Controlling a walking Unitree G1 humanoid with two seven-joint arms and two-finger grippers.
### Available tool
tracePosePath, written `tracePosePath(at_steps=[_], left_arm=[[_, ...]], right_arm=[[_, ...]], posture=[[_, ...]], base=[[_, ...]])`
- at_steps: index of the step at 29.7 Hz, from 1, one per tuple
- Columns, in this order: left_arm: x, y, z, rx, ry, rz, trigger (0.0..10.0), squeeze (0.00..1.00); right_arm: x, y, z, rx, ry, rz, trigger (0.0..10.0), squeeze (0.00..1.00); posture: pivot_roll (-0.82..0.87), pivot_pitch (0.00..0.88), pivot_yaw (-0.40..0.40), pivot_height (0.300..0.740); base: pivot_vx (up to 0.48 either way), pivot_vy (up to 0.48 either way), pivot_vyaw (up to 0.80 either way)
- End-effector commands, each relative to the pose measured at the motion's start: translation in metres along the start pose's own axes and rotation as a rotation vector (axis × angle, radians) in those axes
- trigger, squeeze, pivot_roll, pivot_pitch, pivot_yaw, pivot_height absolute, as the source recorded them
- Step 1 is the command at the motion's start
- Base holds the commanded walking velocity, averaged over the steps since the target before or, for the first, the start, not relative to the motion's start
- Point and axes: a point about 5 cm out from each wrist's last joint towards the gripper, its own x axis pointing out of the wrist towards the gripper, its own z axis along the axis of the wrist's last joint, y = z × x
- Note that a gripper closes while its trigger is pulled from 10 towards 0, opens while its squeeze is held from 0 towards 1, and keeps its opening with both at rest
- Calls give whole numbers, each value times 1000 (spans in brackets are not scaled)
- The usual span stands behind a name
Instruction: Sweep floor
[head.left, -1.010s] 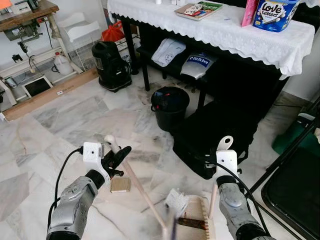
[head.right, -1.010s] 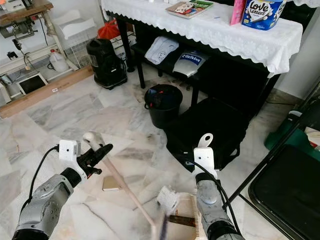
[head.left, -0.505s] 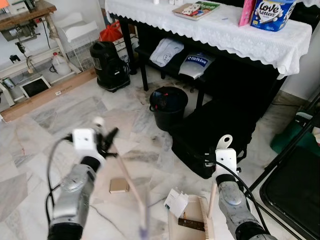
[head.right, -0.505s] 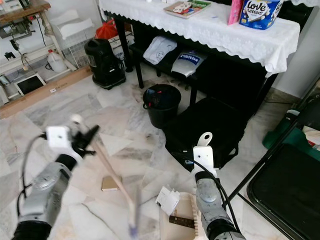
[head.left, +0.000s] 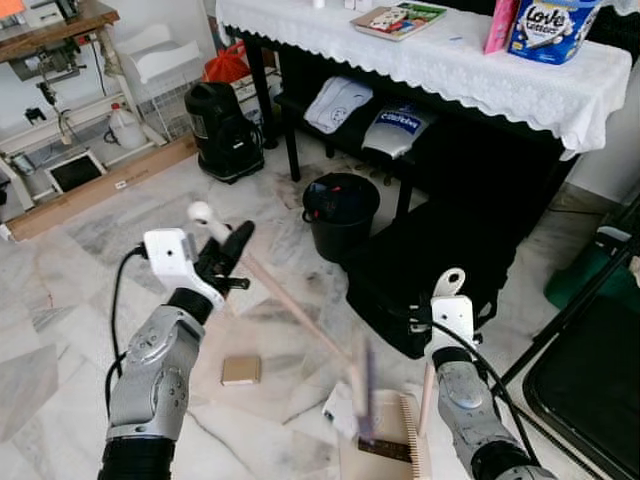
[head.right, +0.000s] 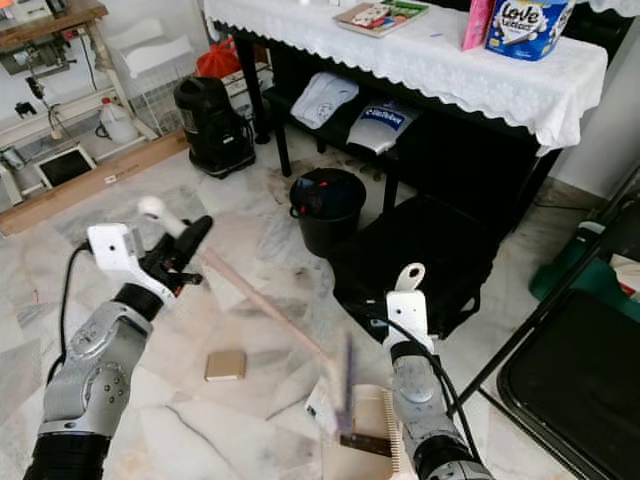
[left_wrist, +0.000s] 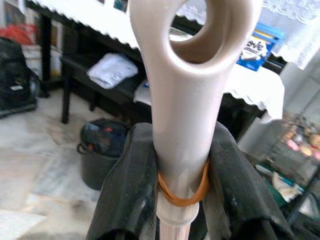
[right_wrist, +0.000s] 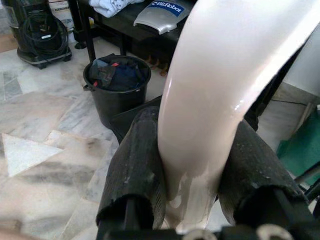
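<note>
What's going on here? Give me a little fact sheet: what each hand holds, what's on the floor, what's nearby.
Left gripper: shut on the broom handle, near its top end
Broom head: blurred, over the dustpan
Right gripper: shut on the dustpan handle, held upright
Dustpan contents: a dark flat piece
Floor litter: a tan square on the marble, white paper at the dustpan's edge
Nearby: black bucket, black bag, cloth-covered table
</note>
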Motion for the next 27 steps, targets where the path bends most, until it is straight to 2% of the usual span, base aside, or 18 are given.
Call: tracePosePath(at_steps=[1, 3, 6, 14, 19, 20, 22, 25, 26, 27], left_arm=[[-2, -1, 14, 5, -48, -21, 10000, 0], [-3, -4, 13, -21, -26, -54, 10000, 0], [-7, -10, 4, -1, 57, -116, 10000, 0], [-13, -8, -14, 65, 170, -124, 10000, 0], [-19, -7, -24, 123, 246, -140, 10000, 0], [-20, -5, -27, 161, 262, -132, 10000, 0], [-20, -4, -28, 176, 268, -126, 10000, 0], [-21, 1, -32, 249, 283, -91, 10000, 0], [-20, 4, -32, 296, 287, -63, 10000, 0], [-20, 4, -32, 296, 287, -63, 10000, 0]], right_arm=[[-4, 3, -8, -7, 46, 16, 10000, 0], [-4, 4, -8, -7, 47, 17, 10000, 0], [-4, 5, -9, -7, 50, 19, 10000, 0], [-3, 4, -8, -6, 47, 18, 10000, 0], [-3, 4, -7, -6, 45, 17, 10000, 0], [-2, 4, -7, -5, 44, 17, 10000, 0], [-2, 4, -7, -4, 44, 17, 10000, 0], [-1, 4, -5, -3, 38, 17, 10000, 0], [0, 4, -4, -3, 33, 16, 10000, 0], [0, 4, -4, -3, 33, 16, 10000, 0]], posture=[[123, 96, 69, 740], [123, 96, 69, 740], [128, 95, 69, 740], [127, 92, 70, 740], [129, 89, 70, 740], [128, 88, 70, 740], [129, 88, 70, 740], [128, 86, 70, 740], [126, 84, 69, 740], [126, 84, 69, 740]], base=[[0, 0, 0], [0, 0, 0], [0, 0, 0], [0, 0, 0], [0, 0, 0], [0, 0, 0], [0, 0, 0], [0, 0, 0], [0, 0, 0], [0, 0, 0]])
